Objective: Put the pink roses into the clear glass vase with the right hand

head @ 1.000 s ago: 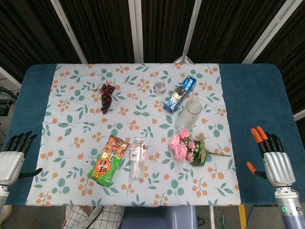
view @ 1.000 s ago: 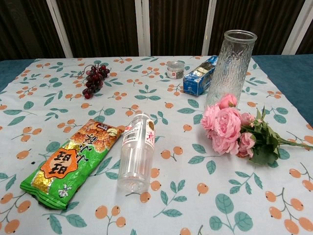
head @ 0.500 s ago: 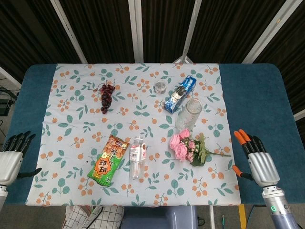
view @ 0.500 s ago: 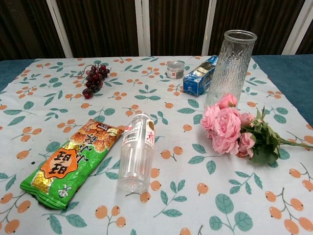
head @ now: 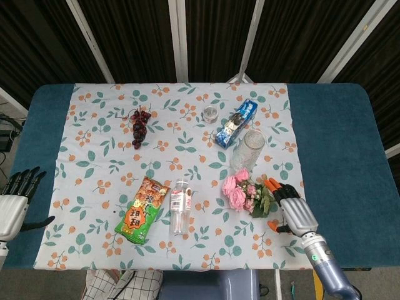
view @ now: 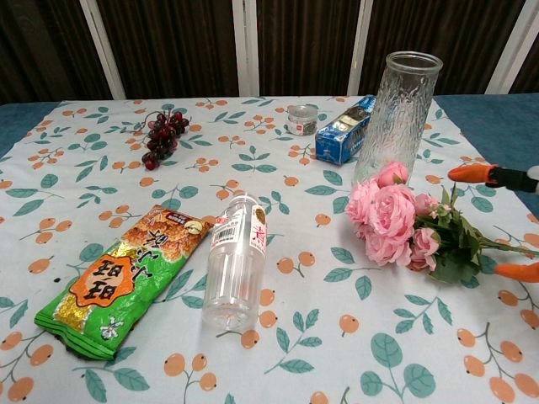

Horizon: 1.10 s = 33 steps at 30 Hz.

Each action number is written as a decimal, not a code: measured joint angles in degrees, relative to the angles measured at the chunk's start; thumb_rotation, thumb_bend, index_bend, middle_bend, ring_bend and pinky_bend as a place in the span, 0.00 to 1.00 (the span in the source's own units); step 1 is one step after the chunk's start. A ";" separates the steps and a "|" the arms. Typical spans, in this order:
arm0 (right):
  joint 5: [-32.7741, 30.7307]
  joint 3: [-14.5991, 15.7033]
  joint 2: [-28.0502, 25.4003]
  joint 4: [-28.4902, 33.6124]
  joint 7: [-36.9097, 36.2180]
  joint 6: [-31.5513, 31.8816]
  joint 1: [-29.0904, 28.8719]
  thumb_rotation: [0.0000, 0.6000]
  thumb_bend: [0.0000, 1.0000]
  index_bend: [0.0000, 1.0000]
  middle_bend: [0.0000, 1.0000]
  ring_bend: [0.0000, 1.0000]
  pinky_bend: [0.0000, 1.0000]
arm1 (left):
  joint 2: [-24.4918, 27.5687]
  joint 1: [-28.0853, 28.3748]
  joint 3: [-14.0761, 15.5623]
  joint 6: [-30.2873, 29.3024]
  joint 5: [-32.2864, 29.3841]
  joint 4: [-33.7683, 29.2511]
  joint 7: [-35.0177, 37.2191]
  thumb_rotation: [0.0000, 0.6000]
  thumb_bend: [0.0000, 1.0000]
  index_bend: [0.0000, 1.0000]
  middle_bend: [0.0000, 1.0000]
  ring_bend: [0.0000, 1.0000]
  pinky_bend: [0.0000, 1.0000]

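The pink roses [head: 245, 194] [view: 392, 225] lie flat on the floral cloth, blooms to the left, green stems running right. Just behind them the clear glass vase [head: 248, 150] [view: 399, 117] stands upright with nothing in it. My right hand [head: 290, 211] hovers over the stem end of the roses, fingers spread and holding nothing; only its orange fingertips [view: 472, 173] reach into the chest view at the right edge. My left hand [head: 14, 201] hovers open over the table's left edge, far from the flowers.
A plastic bottle [head: 180, 206] and a green snack bag [head: 142, 208] lie left of the roses. A blue box [head: 236, 123] and a small tin [head: 211, 114] sit behind the vase. Dark grapes [head: 139, 126] lie at the back left.
My right hand has moved left from the blue table edge to above the rose stems, and its fingertips now enter the chest view. The left hand has barely shifted.
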State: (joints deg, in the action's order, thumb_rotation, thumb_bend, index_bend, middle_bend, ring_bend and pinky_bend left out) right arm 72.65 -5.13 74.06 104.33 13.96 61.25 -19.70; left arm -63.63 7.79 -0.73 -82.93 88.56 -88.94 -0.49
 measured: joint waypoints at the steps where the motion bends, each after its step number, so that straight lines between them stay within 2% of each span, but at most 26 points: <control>1: -0.61 -0.15 0.65 -0.04 0.82 -0.26 -0.39 1.00 0.30 0.00 0.00 0.00 0.00 | -0.22 -0.03 -0.03 -0.39 0.40 0.50 0.34 1.00 0.00 0.00 0.00 0.00 0.00; 8: -4.64 -1.47 5.51 -1.82 5.59 -1.25 -3.14 1.00 0.30 0.00 0.00 0.00 0.00 | -0.53 0.01 0.06 -0.24 0.57 1.13 1.34 1.00 0.00 0.00 0.00 0.00 0.00; 17: -9.32 -3.50 10.77 -7.52 9.02 -1.02 -5.77 1.00 0.30 0.00 0.01 0.01 0.00 | -0.10 0.15 0.22 0.76 -0.09 0.53 1.42 1.00 0.00 0.00 0.00 0.00 0.00; 19: -9.96 -3.84 11.67 -8.93 9.42 -0.77 -6.19 1.00 0.30 0.02 0.07 0.08 0.01 | 0.02 0.19 0.27 1.01 -0.25 0.37 1.41 1.00 0.00 0.00 0.00 0.00 0.00; 22: -10.84 -4.18 12.78 -10.85 9.81 -0.36 -6.61 1.00 0.30 0.15 0.26 0.27 0.09 | 0.15 0.24 0.30 1.21 -0.37 0.16 1.44 1.00 0.00 0.00 0.00 0.00 0.00; 24: -11.20 -4.26 13.43 -11.98 9.99 0.03 -6.77 1.00 0.30 0.28 0.40 0.41 0.21 | 0.21 0.25 0.33 1.33 -0.42 0.07 1.51 1.00 0.00 0.00 0.00 0.00 0.00; 27: -11.42 -4.03 14.09 -13.08 10.10 0.52 -6.85 1.00 0.30 0.42 0.53 0.54 0.35 | 0.34 0.29 0.37 1.57 -0.57 -0.14 1.67 1.00 0.00 0.00 0.00 0.00 0.00; 30: -11.37 -3.48 14.20 -13.24 10.42 0.82 -6.79 1.00 0.30 0.51 0.58 0.59 0.38 | 0.42 0.31 0.42 1.64 -0.55 -0.25 1.72 1.00 0.00 0.00 0.00 0.00 0.00; 33: -11.27 -3.08 13.92 -12.64 10.87 1.18 -6.69 1.00 0.30 0.53 0.58 0.59 0.38 | 0.50 0.31 0.47 1.76 -0.62 -0.39 1.83 1.00 0.00 0.00 0.00 0.00 0.00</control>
State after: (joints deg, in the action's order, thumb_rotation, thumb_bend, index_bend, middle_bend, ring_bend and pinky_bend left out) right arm 61.37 -8.21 87.99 91.69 24.83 62.44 -26.39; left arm -63.13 8.10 -0.27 -81.17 87.94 -89.34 1.34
